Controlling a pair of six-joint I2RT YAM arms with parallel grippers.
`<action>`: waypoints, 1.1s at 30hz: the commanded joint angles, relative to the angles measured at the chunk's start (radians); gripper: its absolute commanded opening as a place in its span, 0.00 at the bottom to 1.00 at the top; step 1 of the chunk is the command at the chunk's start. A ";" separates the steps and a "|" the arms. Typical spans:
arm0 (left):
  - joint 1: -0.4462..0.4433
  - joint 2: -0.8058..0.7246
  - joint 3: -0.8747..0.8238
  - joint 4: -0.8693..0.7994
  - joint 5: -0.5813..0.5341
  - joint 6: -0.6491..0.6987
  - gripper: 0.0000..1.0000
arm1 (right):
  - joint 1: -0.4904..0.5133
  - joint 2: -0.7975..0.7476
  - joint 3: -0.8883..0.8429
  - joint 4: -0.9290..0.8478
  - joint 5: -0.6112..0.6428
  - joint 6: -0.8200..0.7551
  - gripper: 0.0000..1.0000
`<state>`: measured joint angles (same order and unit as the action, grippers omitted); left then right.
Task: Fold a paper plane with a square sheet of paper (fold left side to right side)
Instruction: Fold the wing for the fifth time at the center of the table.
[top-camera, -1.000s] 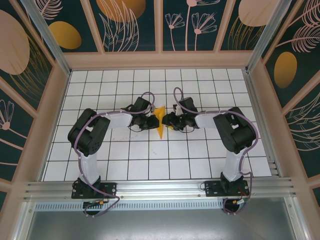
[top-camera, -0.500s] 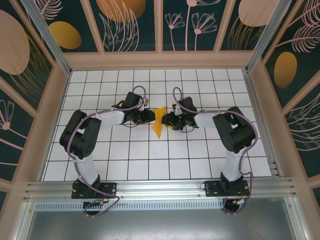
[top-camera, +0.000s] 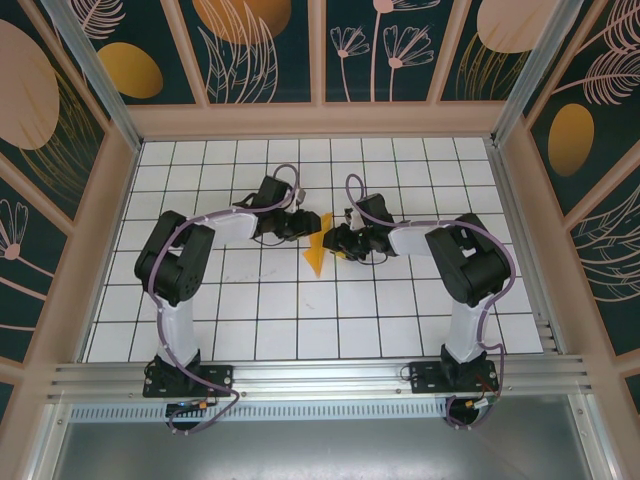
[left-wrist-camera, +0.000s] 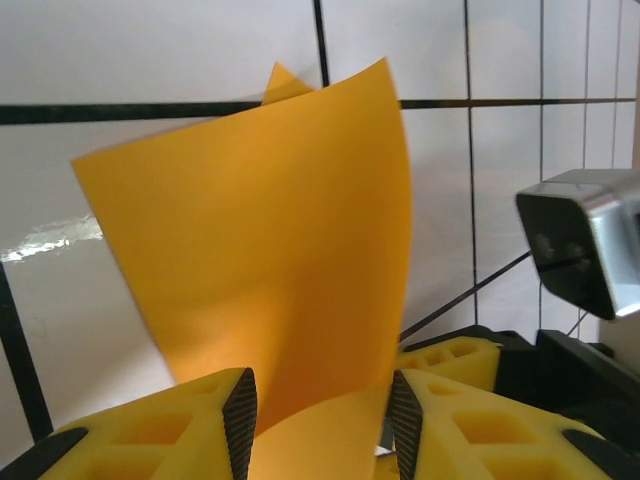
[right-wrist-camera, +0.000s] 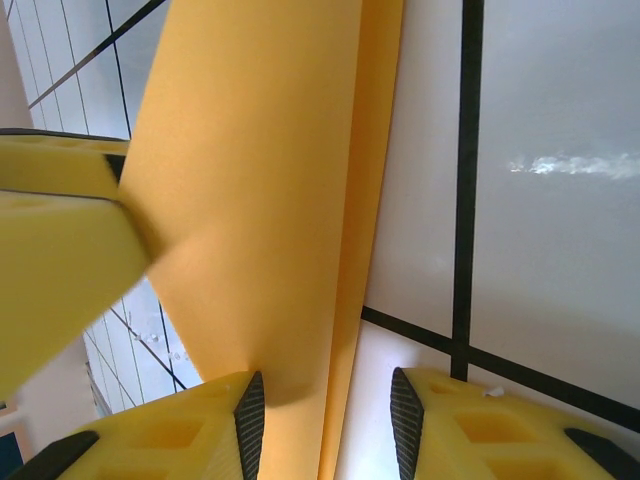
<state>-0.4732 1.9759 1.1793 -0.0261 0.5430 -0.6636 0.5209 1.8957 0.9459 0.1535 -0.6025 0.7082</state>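
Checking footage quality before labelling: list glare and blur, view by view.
Left wrist: glare streak on the table at left, paper edges slightly soft. Right wrist: another streak, upper right. Top external: evenly lit, sharp.

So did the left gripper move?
Yes. The left gripper has shifted across the grid lines toward the back wall, away from the arm bases, and sits beside the paper.

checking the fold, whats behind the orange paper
From the left wrist, gridded table shows around the paper; a second layer peeks past its top. Directly behind is covered.
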 joint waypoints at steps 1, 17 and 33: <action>-0.008 0.023 0.032 0.015 0.033 -0.017 0.44 | 0.021 0.031 0.009 -0.008 0.021 -0.030 0.42; -0.031 0.063 0.069 0.025 0.041 -0.035 0.18 | 0.021 0.024 0.010 -0.022 0.042 -0.037 0.42; -0.031 0.067 0.088 0.033 0.047 -0.042 0.02 | 0.030 -0.130 -0.030 -0.122 0.186 -0.089 0.43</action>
<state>-0.4976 2.0224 1.2335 -0.0177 0.5690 -0.7010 0.5392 1.8381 0.9279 0.0937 -0.5014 0.6582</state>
